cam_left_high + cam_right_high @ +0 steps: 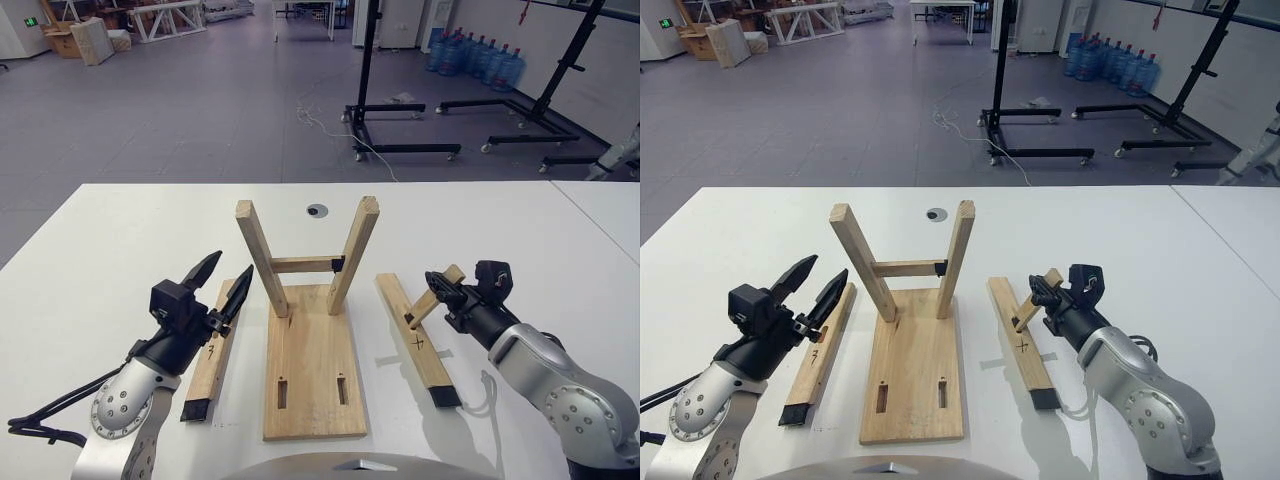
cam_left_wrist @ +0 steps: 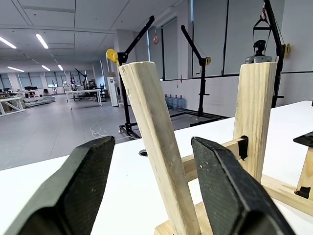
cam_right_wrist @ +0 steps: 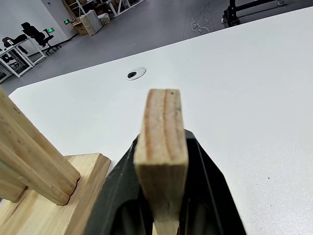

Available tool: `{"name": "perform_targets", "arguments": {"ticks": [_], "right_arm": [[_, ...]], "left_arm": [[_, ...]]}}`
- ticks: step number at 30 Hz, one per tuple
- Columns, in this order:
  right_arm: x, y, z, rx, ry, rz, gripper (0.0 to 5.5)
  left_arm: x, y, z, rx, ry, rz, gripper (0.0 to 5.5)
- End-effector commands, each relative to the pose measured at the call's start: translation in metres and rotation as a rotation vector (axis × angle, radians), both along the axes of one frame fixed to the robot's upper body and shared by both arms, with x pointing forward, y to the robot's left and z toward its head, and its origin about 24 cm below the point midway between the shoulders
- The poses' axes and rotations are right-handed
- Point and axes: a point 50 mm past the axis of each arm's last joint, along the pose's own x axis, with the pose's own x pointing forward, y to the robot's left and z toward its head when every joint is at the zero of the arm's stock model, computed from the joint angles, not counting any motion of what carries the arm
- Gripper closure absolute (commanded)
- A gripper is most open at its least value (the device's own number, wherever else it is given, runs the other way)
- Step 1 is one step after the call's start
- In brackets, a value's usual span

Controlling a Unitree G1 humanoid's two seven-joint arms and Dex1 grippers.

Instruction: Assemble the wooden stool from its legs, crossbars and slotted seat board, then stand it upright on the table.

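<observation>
**Left gripper** (image 1: pixel 231 264): fingers spread, nothing held, raised above the far end of the left loose leg (image 1: pixel 208 362), which lies flat on the table (image 1: pixel 110 230).

**Right gripper** (image 1: pixel 440 290): pinching the short crossbar (image 1: pixel 428 300), which is tilted. Its lower end meets the right loose leg (image 1: pixel 422 350), also lying flat. Whether it is seated or merely touching cannot be told.

**Seat board** (image 1: pixel 312 400): flat at table centre, between the loose legs.
- One standing leg (image 1: pixel 262 258) and a second standing leg (image 1: pixel 355 255) rise at its far end, splayed apart and joined by a fitted crossbar (image 1: pixel 302 265).
- Near slots (image 1: pixel 282 392): unfilled.

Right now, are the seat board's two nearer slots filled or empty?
Empty: both slots are bare dark holes; legs stand only farther back.
</observation>
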Motion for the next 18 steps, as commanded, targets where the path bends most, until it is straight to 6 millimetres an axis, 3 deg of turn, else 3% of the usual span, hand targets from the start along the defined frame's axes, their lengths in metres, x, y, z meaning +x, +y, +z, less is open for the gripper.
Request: {"name": "perform_targets", "arguments": {"ticks": [1,8,18], "right_arm": [[-0.014,-0.01,-0.033,-0.105,0.186,-0.036,5.12],[-0.023,-0.017,-0.025,-0.23,0.174,0.038,5.12],[-0.02,-0.013,-0.038,-0.18,0.107,0.029,5.12]], "left_arm": [[0.0,0.001,-0.001,0.025,0.005,-0.009,2.66],[-0.005,0.004,-0.002,0.037,0.009,0.021,2.66],[-0.001,0.005,-0.006,0.057,0.012,0.027,2.66]]}}
